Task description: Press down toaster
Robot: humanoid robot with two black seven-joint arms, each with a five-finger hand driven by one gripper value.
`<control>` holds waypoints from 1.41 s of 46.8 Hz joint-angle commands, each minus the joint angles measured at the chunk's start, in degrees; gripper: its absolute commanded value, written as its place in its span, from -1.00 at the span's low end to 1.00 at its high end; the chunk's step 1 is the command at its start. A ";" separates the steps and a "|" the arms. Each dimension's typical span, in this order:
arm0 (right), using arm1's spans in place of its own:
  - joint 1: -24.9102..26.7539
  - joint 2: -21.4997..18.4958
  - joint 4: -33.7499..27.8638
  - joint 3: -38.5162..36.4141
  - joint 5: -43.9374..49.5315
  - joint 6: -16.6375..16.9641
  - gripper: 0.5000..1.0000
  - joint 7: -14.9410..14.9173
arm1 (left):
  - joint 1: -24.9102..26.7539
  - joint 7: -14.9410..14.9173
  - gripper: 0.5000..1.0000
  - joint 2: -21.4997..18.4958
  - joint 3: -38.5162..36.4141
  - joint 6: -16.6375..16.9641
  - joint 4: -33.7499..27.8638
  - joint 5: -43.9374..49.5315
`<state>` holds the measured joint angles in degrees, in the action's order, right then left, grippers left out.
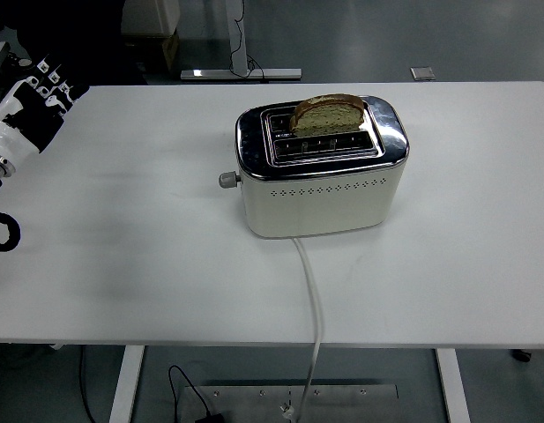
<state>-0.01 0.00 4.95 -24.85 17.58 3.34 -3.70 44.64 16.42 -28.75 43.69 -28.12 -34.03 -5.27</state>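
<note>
A cream toaster (322,167) with a shiny top stands on the white desk (122,264), a bread slice (329,114) upright in its far slot. Its lever (228,180) sticks out left. A white cord (311,300) runs off the near edge. The left hand (29,110) hovers far left, fingers (55,81) relaxed.

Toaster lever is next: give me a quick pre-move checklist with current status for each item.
1. Bread loaded: ok, one slice stands in the far slot, sticking up above the toaster.
2. Lever up and visible: ok, it shows on the toaster's left end, apparently not pressed yet.
3. Path to lever: ok, nothing lies on the table between the left hand and the lever.
4. Left hand free: ok, it holds nothing, at the table's far left edge, well away from the toaster.
5. Cord routing: ok, it runs off the near edge, away from the lever.
6. Plugged in: cannot tell.
</note>
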 commanded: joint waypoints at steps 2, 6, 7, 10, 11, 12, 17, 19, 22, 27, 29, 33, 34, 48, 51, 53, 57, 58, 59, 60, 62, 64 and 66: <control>0.01 0.00 -0.02 0.06 0.00 0.00 0.99 0.01 | 0.53 -0.78 1.00 -0.16 -0.10 0.17 -0.25 -0.18; 0.01 0.00 -0.02 0.06 0.00 0.00 1.00 -0.08 | 1.50 -2.79 1.00 -1.39 -0.36 0.70 -0.69 -0.62; 0.01 0.00 -0.02 -0.02 0.00 0.00 0.99 -0.08 | 1.76 -3.41 1.00 -1.65 -0.36 0.96 -1.13 -0.62; 0.01 0.00 -0.02 -0.02 0.00 0.00 0.99 0.01 | 2.38 -5.43 1.00 -2.62 -0.62 1.58 -3.49 -0.71; 0.01 0.00 -0.02 0.06 0.00 0.00 0.99 -0.08 | 2.56 -6.13 1.00 -2.97 -0.80 1.84 -4.63 -0.79; 0.01 0.00 -0.02 0.06 0.00 0.00 1.00 -0.08 | 2.73 -6.75 1.00 -3.41 -0.97 2.10 -5.86 -0.88; 0.01 0.00 -0.02 -0.02 0.00 0.00 0.99 -0.08 | 3.52 -9.13 1.00 -6.84 -2.73 3.25 -11.67 -0.97; 0.01 0.00 -0.02 -0.02 0.00 0.00 0.99 0.01 | 4.40 -9.65 1.00 -7.98 -4.13 3.34 -13.60 -0.97; 0.01 0.00 -0.02 0.06 0.00 0.00 1.00 -0.08 | 5.89 -10.10 1.00 -9.74 -7.47 3.34 -16.50 -1.32; 0.01 0.00 -0.02 0.06 0.00 0.00 0.99 -0.08 | 9.32 -10.27 1.00 -12.99 -12.83 3.07 -21.16 -3.25; 0.01 0.00 -0.02 -0.02 0.00 0.00 1.00 -0.08 | 10.55 -10.62 1.00 -14.39 -14.76 2.90 -23.01 -4.39; 0.01 0.00 -0.02 -0.02 0.00 0.00 0.99 0.01 | 12.92 -10.98 1.00 -16.42 -17.05 2.37 -26.00 -6.94; 0.01 0.00 0.06 -0.02 0.00 0.00 0.99 -0.08 | 13.45 -10.98 1.00 -16.77 -17.49 2.11 -26.52 -7.73; 0.01 0.00 -0.02 -0.02 0.00 0.00 0.99 -0.08 | 18.29 -12.73 1.00 -18.53 -19.61 -6.88 -28.11 -21.35; 0.01 0.00 -0.02 -0.02 0.00 0.00 0.99 -0.08 | 18.99 -13.26 1.00 -18.62 -19.69 -6.88 -28.55 -24.25; 0.01 0.00 -0.02 -0.02 0.00 0.00 0.99 -0.08 | 19.17 -13.26 1.00 -18.79 -19.70 -6.88 -28.81 -26.27; 0.01 0.00 -0.02 0.06 0.00 0.00 1.00 0.01 | 19.96 -13.26 1.00 -18.97 -19.70 -6.88 -29.08 -29.70; 0.01 0.00 -0.02 -0.02 0.00 0.00 0.99 0.01 | 20.22 -13.26 1.00 -18.88 -19.61 -6.88 -29.17 -30.23; 0.01 0.00 0.06 -0.02 0.00 0.00 1.00 0.01 | 20.31 -13.26 1.00 -18.88 -19.69 -6.88 -29.17 -30.76; 0.01 0.00 -0.02 0.06 0.00 0.00 0.99 0.01 | 20.57 -13.26 1.00 -18.88 -19.61 -6.88 -29.25 -31.11; 0.01 0.00 -0.02 -0.02 0.00 0.00 0.99 0.01 | 21.01 -13.26 1.00 -18.88 -19.70 -6.88 -29.52 -31.82; 0.01 0.00 -0.02 -0.02 0.00 0.00 0.99 -0.08 | 21.45 -13.26 1.00 -18.88 -19.70 -6.88 -30.31 -32.61; 0.01 0.00 -0.02 -0.02 0.00 0.00 0.99 0.01 | 21.54 -13.26 1.00 -18.88 -19.70 -6.88 -31.45 -33.57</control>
<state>0.00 0.00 4.93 -24.84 17.58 3.34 -3.73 65.96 3.15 -47.66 23.99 -35.02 -64.16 -37.65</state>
